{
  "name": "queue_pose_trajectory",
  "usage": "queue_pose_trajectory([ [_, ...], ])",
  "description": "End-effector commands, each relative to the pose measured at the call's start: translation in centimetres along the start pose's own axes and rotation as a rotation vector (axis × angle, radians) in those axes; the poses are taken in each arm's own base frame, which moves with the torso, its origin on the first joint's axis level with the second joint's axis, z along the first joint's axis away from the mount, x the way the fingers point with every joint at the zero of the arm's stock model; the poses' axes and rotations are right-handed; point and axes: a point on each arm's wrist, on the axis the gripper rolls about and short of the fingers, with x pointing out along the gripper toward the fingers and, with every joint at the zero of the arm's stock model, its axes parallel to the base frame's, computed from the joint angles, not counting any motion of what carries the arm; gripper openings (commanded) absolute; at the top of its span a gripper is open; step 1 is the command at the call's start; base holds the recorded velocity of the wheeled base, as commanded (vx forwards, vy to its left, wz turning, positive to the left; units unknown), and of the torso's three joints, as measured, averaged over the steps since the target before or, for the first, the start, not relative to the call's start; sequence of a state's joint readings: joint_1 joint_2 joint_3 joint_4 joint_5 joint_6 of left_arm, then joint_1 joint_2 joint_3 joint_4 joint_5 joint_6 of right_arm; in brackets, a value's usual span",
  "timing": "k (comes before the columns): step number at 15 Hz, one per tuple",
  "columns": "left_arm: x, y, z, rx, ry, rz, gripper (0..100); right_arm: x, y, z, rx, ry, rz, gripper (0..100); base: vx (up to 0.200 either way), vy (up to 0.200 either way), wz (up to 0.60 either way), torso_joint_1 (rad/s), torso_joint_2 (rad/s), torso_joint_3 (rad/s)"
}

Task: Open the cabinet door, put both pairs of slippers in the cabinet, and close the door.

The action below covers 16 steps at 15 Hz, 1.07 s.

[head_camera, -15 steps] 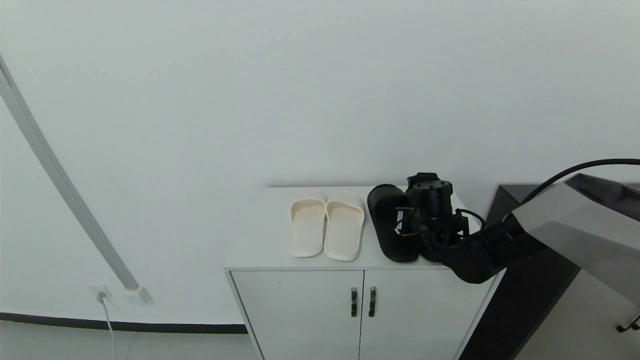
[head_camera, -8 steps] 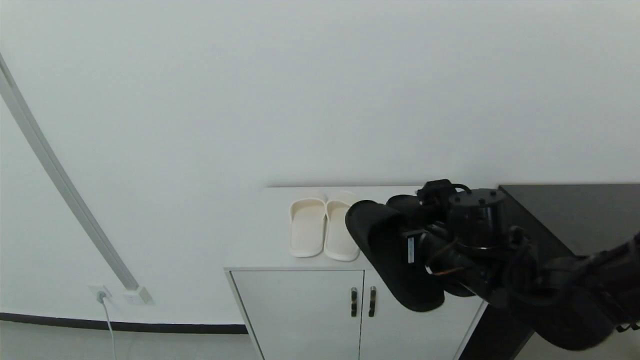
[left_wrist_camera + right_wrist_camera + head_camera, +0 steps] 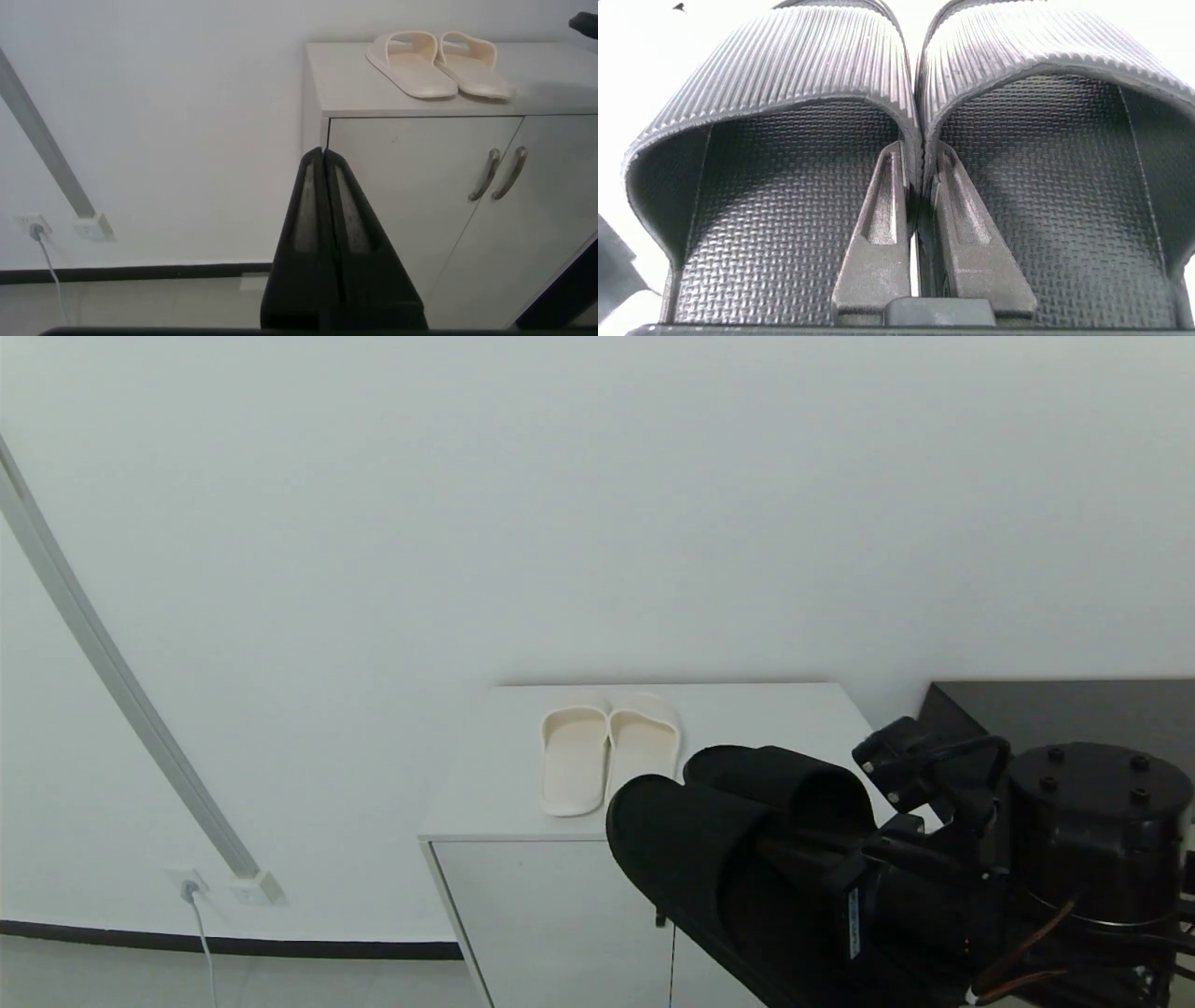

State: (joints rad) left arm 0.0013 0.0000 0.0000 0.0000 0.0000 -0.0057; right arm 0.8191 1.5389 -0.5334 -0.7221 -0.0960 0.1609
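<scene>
The right hand (image 3: 918,166) is nipped nearly closed on the black slippers (image 3: 785,187), its two fingers (image 3: 878,233) reaching in from the heel end and pinching the pair's adjoining inner walls under the straps, so both shoes hang side by side as one bundle. Their long axis runs away from the wrist, toes pointing ahead and to the robot's left; in the head view the black slippers (image 3: 728,840) are held off any surface, in front of the cabinet (image 3: 551,905) and overlapping its front top edge and right door. The left hand (image 3: 324,233) sits low and left of the cabinet, fingers pressed together with nothing between them. Both doors are shut, and the two handles (image 3: 500,173) stand side by side at the centre seam. The white slippers (image 3: 609,756) lie together on the cabinet top, toes to the wall, heels near the front edge; the top's white surface runs from them to its right edge. A dark piece of furniture (image 3: 1055,709) stands just right of the cabinet. A wall socket (image 3: 187,887) lies well to the left.
</scene>
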Motion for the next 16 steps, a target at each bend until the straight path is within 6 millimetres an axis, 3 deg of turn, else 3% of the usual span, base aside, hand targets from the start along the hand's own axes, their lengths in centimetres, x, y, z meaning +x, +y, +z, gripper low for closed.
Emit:
queue_pose_trajectory([
  [1, 0.0, 0.0, 0.0, 0.000, 0.000, 0.000, 0, -0.6, 0.4, 0.2, -0.003, -0.015, 0.021, 0, 0.000, 0.000, 0.00, 0.000, 0.00, 0.000],
  [6, 0.0, 0.0, 0.0, 0.000, 0.000, 0.002, 0, -0.6, 0.4, -0.6, -0.006, 0.016, 0.041, 0, -0.160, 0.000, 0.00, 0.002, 0.00, 0.003],
  [16, 0.0, 0.0, 0.0, 0.000, 0.000, 0.002, 0, -0.8, 0.2, -1.5, -0.009, 0.049, 0.035, 0, 0.000, 0.000, 0.00, 0.000, 0.00, 0.000],
])
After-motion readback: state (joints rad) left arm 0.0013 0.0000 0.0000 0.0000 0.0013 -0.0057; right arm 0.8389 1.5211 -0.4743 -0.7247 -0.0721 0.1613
